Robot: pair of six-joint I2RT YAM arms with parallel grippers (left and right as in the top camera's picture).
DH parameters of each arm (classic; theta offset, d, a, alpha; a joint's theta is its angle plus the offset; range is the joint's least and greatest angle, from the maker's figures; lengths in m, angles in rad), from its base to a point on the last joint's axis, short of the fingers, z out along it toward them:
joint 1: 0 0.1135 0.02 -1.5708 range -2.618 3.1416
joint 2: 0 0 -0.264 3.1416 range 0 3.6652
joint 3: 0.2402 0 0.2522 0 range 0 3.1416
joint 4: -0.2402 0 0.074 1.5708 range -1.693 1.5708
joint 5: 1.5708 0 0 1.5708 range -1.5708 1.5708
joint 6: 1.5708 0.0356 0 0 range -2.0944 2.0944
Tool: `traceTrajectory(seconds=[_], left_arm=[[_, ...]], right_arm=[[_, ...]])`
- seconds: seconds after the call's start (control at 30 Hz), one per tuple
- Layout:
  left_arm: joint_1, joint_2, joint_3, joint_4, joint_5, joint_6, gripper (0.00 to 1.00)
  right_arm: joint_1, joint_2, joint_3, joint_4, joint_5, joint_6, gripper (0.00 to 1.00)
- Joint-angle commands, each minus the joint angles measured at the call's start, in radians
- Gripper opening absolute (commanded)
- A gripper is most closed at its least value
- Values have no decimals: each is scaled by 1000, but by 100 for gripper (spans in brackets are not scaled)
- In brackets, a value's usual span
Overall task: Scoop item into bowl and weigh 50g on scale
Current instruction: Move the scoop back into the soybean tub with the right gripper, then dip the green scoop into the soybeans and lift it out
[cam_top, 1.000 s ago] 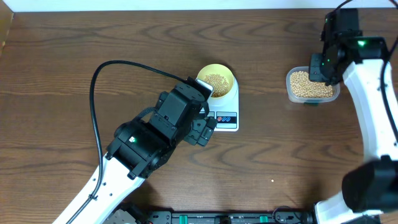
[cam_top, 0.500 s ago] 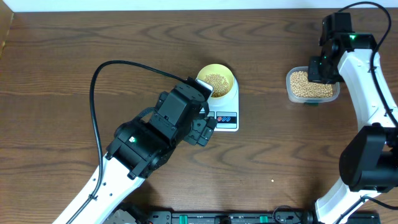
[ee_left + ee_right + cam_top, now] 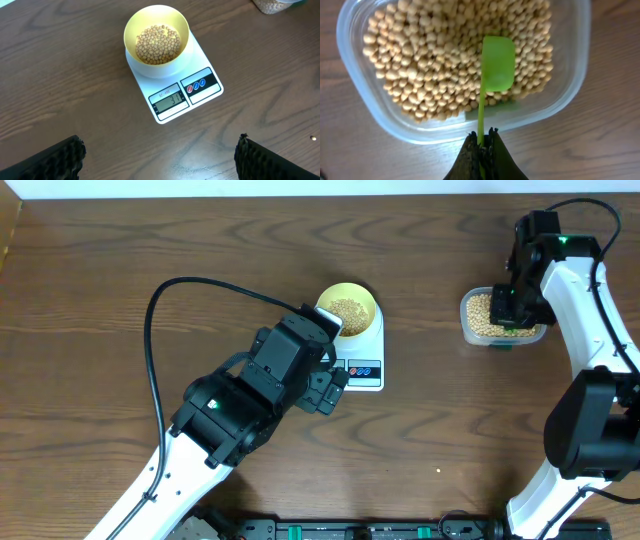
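Observation:
The pale yellow-green bowl (image 3: 348, 308) (image 3: 156, 36) holds tan beans (image 3: 158, 44) and stands on the white scale (image 3: 362, 370) (image 3: 195, 87), whose display reads 31. My left gripper (image 3: 160, 155) is open and empty, back from the scale's near edge. My right gripper (image 3: 483, 137) (image 3: 512, 305) is shut on the handle of a green scoop (image 3: 497, 62). The scoop's head lies over the beans (image 3: 435, 55) in the clear plastic tub (image 3: 503, 318) (image 3: 365, 107).
The brown wooden table (image 3: 120, 270) carries the scale near the middle and the tub at the far right. A black cable (image 3: 160, 295) loops above the left arm. The left arm's body hides the table just left of the scale.
My right arm has shifted down and left over the tub. The left arm, bowl and scale have not moved.

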Motion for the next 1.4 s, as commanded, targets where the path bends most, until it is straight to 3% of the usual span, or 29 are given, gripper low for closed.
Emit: traceTrajectory(seconds=[0.0,0.37,1.07,1.37], left_arm=[[5,-5,6,-3,-9,-8,98],[5,-5,6,-3,-9,-8,98],[5,-5,6,-3,-9,-8,98],[5,-5,6,-3,-9,-8,98]], right_arm=[[-7,9,-5,-21,-76,17,1],[-128,53,-5,-19,-359,-56,1],[-399,129,-6,-28,-951,-389,1],[-445,130,-23,-31,-1016,-425,1]])
